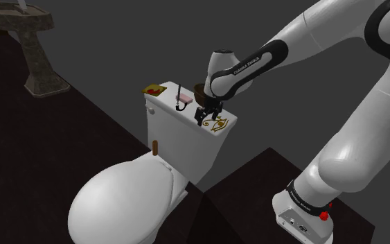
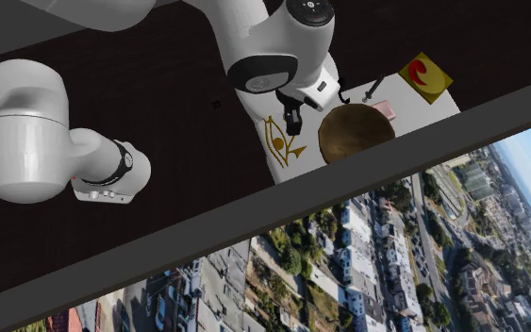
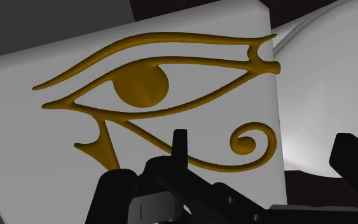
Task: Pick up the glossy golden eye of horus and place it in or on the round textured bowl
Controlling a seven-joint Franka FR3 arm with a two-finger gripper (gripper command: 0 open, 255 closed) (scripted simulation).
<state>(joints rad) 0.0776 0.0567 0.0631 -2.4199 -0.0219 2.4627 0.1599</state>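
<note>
Eye of horus [image 3: 142, 86]: golden, glossy, lying flat on white toilet tank lid [image 1: 164, 105], so a top-down grasp seems suited | pincer [image 1: 206, 120]: open, black fingers apart, hovering just above the eye, holding nothing | bowl [image 2: 356, 132]: brown, round, at 3 o'clock of the eye in the second exterior view, just beside it; likely a short carry
</note>
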